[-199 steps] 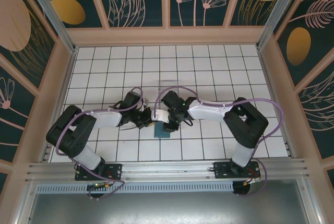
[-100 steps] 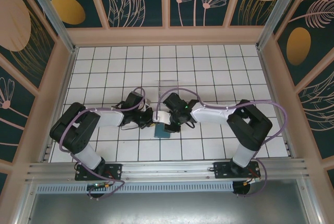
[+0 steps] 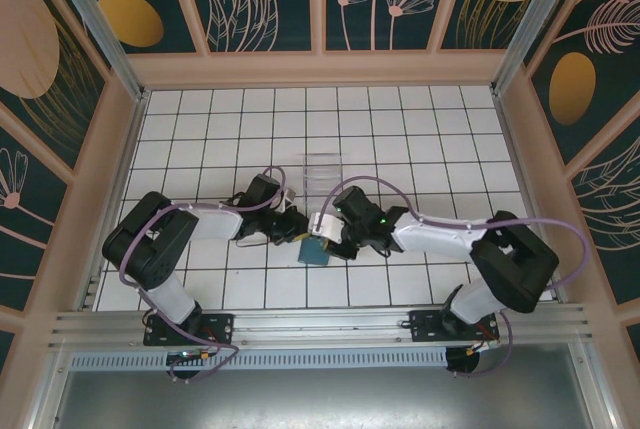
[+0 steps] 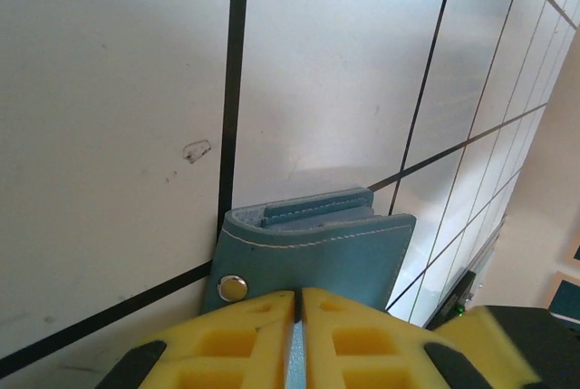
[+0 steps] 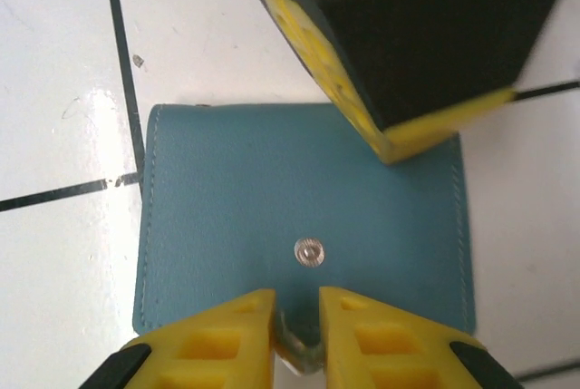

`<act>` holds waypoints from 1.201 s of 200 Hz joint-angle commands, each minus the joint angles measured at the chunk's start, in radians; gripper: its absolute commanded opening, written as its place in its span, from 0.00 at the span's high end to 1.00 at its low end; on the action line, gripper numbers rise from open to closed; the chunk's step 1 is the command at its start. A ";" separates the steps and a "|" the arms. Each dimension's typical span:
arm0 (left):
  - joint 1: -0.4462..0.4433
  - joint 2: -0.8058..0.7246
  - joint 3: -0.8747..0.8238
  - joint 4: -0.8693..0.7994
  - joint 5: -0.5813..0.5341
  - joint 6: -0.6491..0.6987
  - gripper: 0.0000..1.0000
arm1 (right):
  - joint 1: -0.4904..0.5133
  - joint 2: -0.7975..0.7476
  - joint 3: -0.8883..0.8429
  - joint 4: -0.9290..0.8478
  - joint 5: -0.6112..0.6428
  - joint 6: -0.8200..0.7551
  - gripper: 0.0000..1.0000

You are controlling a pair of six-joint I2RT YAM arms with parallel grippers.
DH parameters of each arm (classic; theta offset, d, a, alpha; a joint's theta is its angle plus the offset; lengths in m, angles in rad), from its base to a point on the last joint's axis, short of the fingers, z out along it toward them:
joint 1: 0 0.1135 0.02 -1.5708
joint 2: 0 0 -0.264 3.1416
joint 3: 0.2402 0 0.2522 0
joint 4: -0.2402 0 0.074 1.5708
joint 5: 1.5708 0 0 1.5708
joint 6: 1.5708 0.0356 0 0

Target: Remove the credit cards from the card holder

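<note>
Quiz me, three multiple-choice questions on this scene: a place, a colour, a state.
1. Where is the clear plastic box relative to the flat folding card holder? A farther from the arm bases B nearer C on it
2. The card holder's colour? A red B teal C black
3. The left gripper is? A wide open B shut on the card holder's edge C holding a black card
Answers: A, top view shows it beyond; B, wrist views show teal; B, yellow fingers pinch a teal edge.
</note>
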 commanded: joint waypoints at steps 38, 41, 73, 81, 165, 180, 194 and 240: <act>-0.016 -0.011 0.022 -0.267 -0.150 0.051 0.83 | -0.011 -0.121 -0.031 -0.071 0.185 0.218 0.70; -0.016 -0.013 0.024 -0.269 -0.151 0.051 0.83 | -0.010 -0.125 -0.027 -0.073 0.192 0.236 0.69; -0.017 -0.040 0.051 -0.293 -0.156 0.050 0.81 | -0.008 -0.131 0.055 -0.125 0.292 0.537 0.57; -0.017 -0.050 0.053 -0.292 -0.155 0.044 0.81 | -0.006 -0.129 0.076 -0.145 0.304 0.641 0.55; -0.017 -0.098 0.123 -0.363 -0.178 0.058 0.80 | 0.019 -0.016 0.204 -0.251 0.151 1.416 0.38; -0.017 -0.111 0.127 -0.367 -0.188 0.059 0.80 | 0.025 0.019 0.228 -0.267 0.145 1.443 0.31; -0.016 -0.119 0.130 -0.372 -0.193 0.058 0.80 | 0.026 0.060 0.246 -0.284 0.138 1.452 0.30; -0.016 -0.139 0.140 -0.396 -0.206 0.066 0.80 | 0.031 0.143 0.241 -0.326 0.134 1.447 0.35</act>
